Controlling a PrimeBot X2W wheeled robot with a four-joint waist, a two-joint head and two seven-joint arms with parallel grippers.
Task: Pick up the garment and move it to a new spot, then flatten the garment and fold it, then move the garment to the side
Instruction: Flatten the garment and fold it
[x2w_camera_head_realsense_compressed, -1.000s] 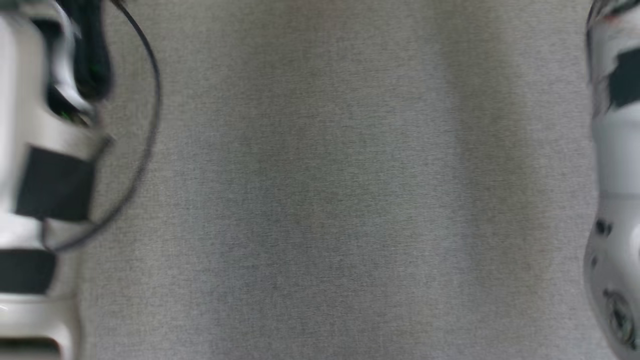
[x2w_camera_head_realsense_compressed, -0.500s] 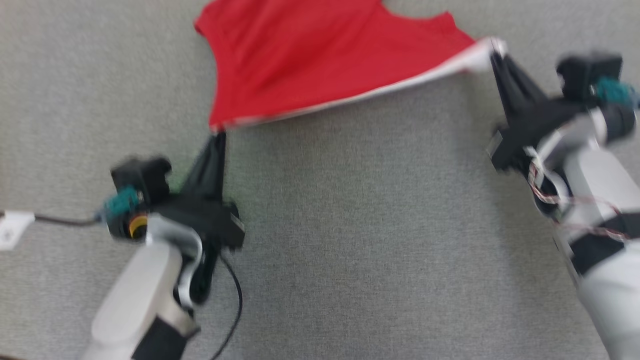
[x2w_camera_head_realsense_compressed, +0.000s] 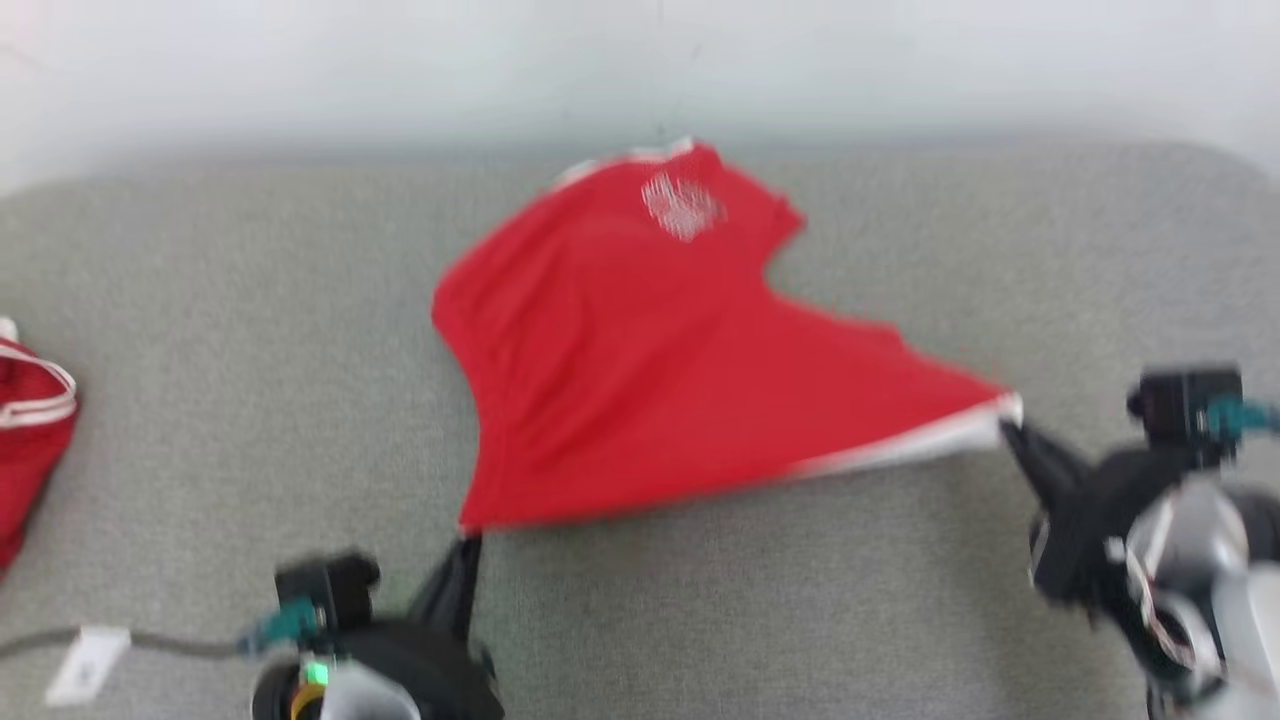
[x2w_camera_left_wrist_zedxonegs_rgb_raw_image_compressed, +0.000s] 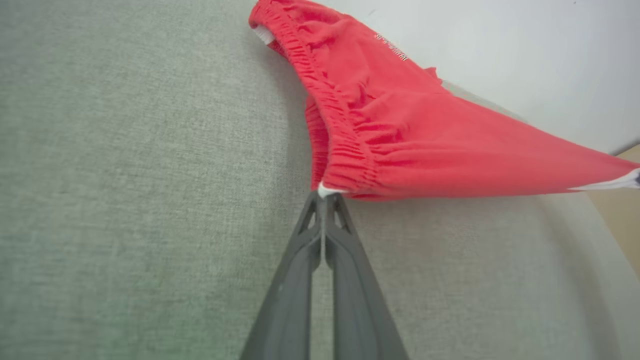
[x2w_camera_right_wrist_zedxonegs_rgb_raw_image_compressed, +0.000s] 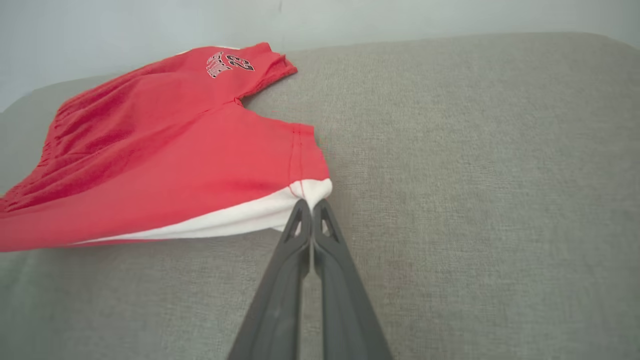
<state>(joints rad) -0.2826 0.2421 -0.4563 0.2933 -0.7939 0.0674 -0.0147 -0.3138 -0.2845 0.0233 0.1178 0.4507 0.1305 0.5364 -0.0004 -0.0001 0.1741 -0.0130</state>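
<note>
**Item 1, far left edge, mid-height:** second red garment (x2w_camera_head_realsense_compressed: 30, 440) with white trim, bunched, well apart from the work.

**Item 2, lower left:** dark cable with white tag (x2w_camera_head_realsense_compressed: 88, 662) lying on the grey upholstered surface (x2w_camera_head_realsense_compressed: 200, 300).

**Item 3, lower left of centre:** left gripper (x2w_camera_head_realsense_compressed: 462, 560), fingers pinched together on the elastic waistband corner of item 4.

**Item 4, centre:** red basketball shorts (x2w_camera_head_realsense_compressed: 650, 370) with a white side stripe and a printed "23". The far leg rests on the surface below the pale wall (x2w_camera_head_realsense_compressed: 640, 60). The near edge is drawn taut between the two grippers.

**Item 5, right, mid-height:** right gripper (x2w_camera_head_realsense_compressed: 1015, 435), fingers clamped on the white hem corner of the near leg.

**Change:** half a second ago the shorts sat at the top edge of the head view. They are now mid-frame with the wall in sight. The whole picture shifted, so the camera moved. Both corner grips are unchanged.

**Reading:** relocation looks nearly done, with the shorts spread wide. Laying down and flattening likely come next, and folding has not begun.
</note>
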